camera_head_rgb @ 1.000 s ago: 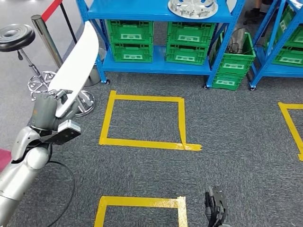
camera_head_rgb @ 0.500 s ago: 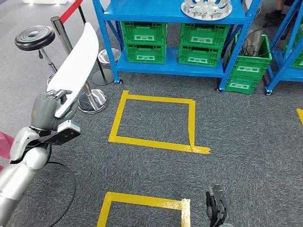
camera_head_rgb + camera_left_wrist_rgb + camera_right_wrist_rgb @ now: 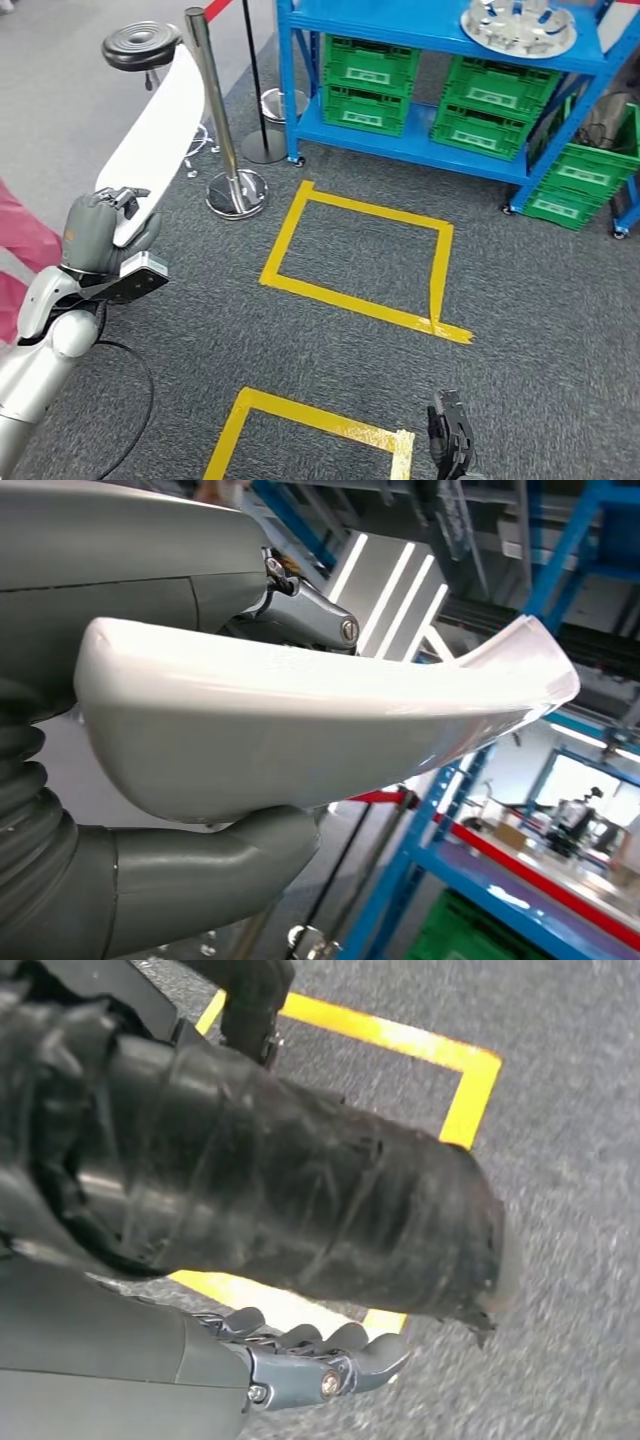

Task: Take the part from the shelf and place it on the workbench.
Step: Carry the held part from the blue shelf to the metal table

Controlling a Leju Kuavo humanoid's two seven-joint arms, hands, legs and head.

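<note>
My left hand [image 3: 102, 232] grips the lower end of a long, curved white part [image 3: 155, 140], which slants up and away at the left of the head view. Up close in the left wrist view, the white part [image 3: 317, 730] lies across my left hand [image 3: 113, 880], clamped between the thumb below and the fingers above. My right hand [image 3: 450, 445] hangs low at the bottom edge of the head view, holding nothing. In the right wrist view its fingers [image 3: 332, 1355] lie nearly straight and close together above the carpet.
A blue shelf [image 3: 423, 140] with green crates [image 3: 366, 80] and a silver disc [image 3: 519, 25] stands at the back. A chrome barrier post [image 3: 219, 120] and a black stool [image 3: 140, 45] stand close behind the white part. Yellow tape squares [image 3: 362, 265] mark the grey carpet.
The whole view has swung left: shelf, tape squares, post and stool have shifted right in the picture. My left hand keeps its grip on the white part; the right hand still hangs.
</note>
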